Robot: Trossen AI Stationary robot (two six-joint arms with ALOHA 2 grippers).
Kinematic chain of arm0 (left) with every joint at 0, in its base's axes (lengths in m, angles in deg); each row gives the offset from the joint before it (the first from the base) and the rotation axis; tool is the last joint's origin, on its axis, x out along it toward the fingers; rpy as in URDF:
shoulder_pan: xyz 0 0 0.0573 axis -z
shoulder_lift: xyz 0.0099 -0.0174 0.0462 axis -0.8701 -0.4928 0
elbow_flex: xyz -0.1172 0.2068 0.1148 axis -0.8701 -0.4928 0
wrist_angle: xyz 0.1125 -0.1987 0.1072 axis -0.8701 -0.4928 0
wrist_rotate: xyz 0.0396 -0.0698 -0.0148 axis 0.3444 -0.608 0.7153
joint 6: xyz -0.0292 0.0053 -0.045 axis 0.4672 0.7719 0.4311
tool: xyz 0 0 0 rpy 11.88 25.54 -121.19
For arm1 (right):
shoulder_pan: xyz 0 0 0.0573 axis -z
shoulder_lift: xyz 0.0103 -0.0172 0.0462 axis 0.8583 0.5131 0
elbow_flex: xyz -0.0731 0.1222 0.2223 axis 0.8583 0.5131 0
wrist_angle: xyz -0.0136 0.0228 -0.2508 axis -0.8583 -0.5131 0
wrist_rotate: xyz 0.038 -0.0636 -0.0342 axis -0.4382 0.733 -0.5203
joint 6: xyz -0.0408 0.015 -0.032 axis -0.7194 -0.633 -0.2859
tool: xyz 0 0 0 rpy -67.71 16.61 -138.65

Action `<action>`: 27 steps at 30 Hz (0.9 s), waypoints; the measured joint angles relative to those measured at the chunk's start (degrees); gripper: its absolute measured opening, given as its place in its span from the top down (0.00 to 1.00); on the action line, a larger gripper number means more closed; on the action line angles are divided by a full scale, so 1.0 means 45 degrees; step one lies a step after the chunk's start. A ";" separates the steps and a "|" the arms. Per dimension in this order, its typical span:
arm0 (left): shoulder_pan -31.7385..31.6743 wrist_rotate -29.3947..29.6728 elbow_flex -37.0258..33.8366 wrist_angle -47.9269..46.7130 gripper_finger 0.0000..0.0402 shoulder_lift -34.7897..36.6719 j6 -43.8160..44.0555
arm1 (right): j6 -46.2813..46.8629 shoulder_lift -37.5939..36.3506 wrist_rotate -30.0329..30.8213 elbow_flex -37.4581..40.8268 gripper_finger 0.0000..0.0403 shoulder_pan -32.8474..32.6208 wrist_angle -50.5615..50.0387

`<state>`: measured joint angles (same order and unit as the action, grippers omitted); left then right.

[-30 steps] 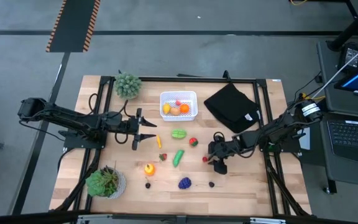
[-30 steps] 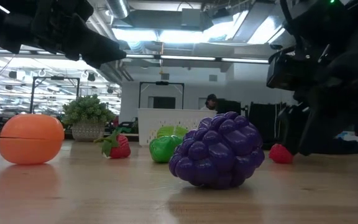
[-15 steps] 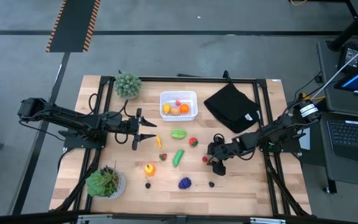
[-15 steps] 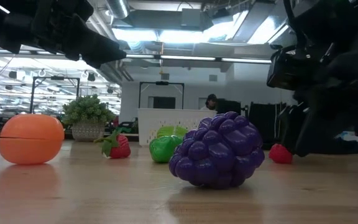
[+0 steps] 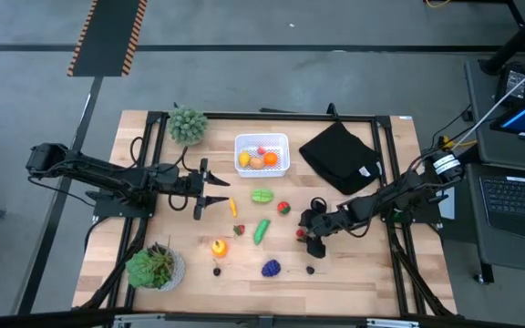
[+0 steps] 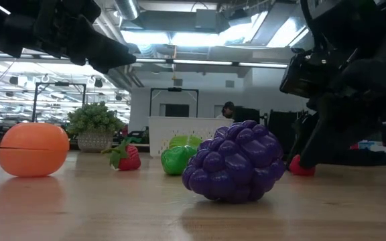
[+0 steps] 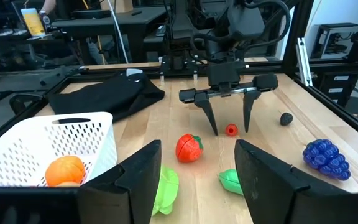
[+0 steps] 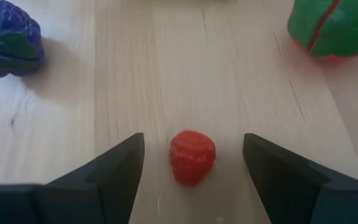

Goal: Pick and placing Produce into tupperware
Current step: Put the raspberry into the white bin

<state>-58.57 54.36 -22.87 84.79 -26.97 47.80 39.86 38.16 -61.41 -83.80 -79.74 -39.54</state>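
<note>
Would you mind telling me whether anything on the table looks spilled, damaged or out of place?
Nothing stands out. The white tub sits upright with a few pieces inside; the remaining produce lies scattered on the table. The right gripper, open, straddles a small red berry.

The wooden table [image 5: 376, 273] bears scattered produce [image 5: 271, 268] (purple grapes nearest), the tupperware [image 5: 281, 144], two potted plants [image 5: 156, 267] and a black cloth [image 5: 338, 157].

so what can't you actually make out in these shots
- Tupperware contents: low view, its wall hides them.
- Two tiny dark pieces: high view, too small to identify.
- Small red piece: low view, right gripper partly covers it.
- Orange fruit: left wrist view, part-hidden behind left gripper.
</note>
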 joint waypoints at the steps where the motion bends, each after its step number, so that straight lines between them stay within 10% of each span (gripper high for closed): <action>1: -0.0003 0.0000 0.0000 -0.0006 0.51 0.0000 0.0000 | -0.0034 0.0026 0.0065 0.0000 0.31 -0.0003 0.0060; 27: -0.0003 0.0000 0.0000 -0.0018 0.52 0.0000 0.0000 | -0.1247 0.0040 0.0142 -0.0010 0.59 0.0041 -0.0383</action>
<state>-58.58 54.36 -22.87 84.71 -26.97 47.80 34.25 38.34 -60.77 -83.84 -79.55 -41.27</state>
